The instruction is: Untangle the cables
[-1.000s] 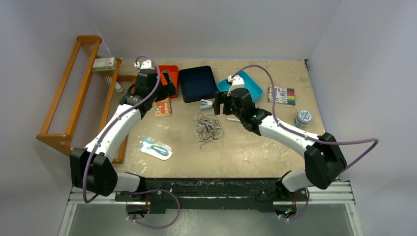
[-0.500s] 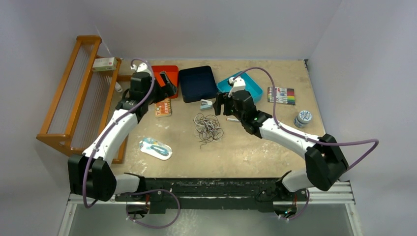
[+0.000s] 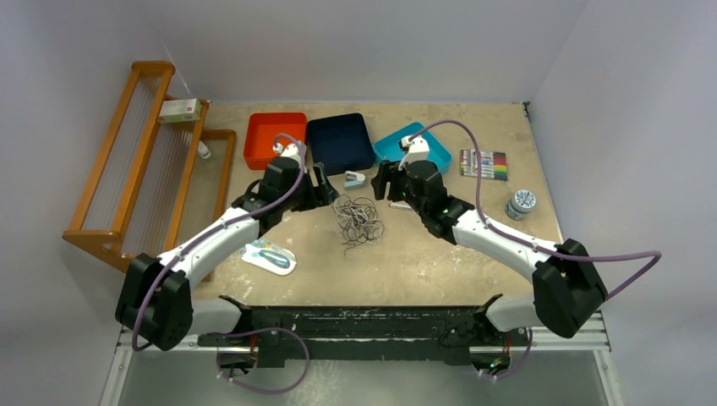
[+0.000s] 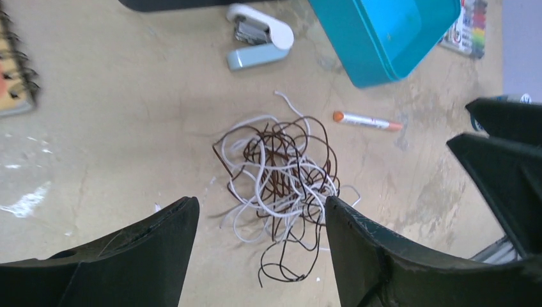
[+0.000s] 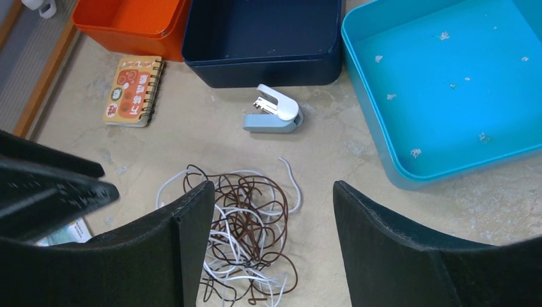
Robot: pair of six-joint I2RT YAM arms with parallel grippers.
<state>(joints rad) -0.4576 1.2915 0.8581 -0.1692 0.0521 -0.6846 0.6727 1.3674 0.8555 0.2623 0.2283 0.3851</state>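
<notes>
On the desk [image 3: 440, 254], the cables [image 3: 358, 218] lay wholly tangled, nothing freed, my left tool [image 4: 259, 214] and right tool [image 5: 271, 192] both apart, flanking them.

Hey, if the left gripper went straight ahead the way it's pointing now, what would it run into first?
Most likely the tangled cables, which sit right between the open fingers of the left gripper in its wrist view; the depth is hard to judge.
</notes>
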